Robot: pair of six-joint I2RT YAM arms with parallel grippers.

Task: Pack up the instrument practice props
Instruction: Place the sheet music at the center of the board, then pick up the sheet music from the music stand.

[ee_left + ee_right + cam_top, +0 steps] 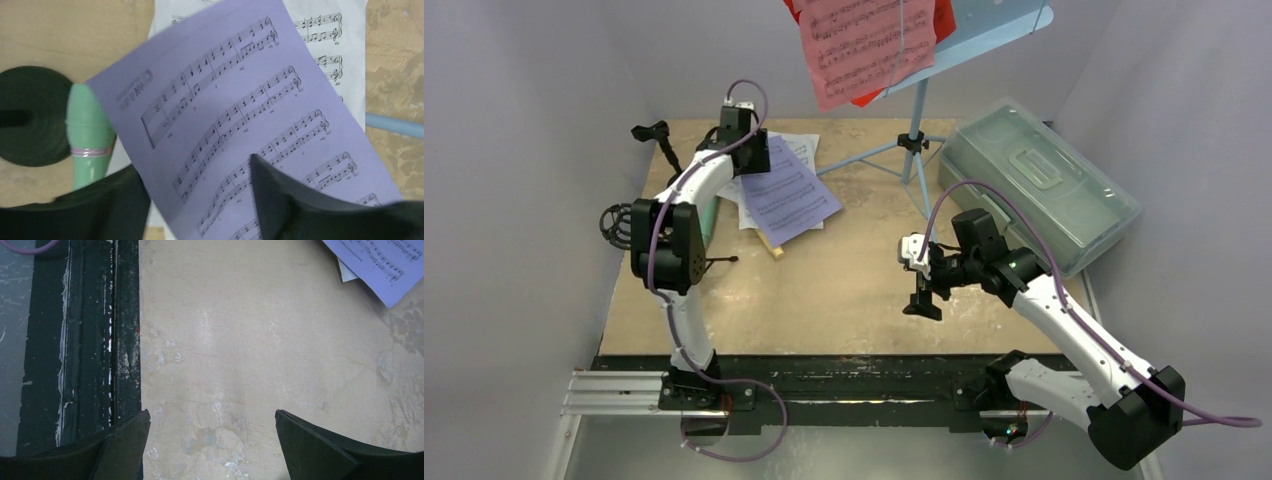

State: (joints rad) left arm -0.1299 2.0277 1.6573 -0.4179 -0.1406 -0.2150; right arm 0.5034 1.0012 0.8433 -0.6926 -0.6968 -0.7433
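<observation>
My left gripper [752, 158] [195, 187] hangs at the back left over the lilac music sheet [789, 195] [225, 110]. Its jaws stand apart and the sheet runs loosely between them. The lilac sheet lies tilted on a white music sheet [802, 150] [327, 35]. A teal microphone [89, 135] lies beside a black round base [30, 120] just left of the sheets. The light-blue music rack [984, 35] stands on tripod legs [919, 145], with a pink sheet [864, 45] and a red sheet [944, 18] on it. My right gripper [921, 290] [212, 440] is open over bare table.
A translucent grey-green box [1044, 185] with its lid on sits at the right. A black microphone stand stands in the back-left corner. One blue rack leg [395, 125] runs close to the sheets. The black rail [100, 330] borders the near edge.
</observation>
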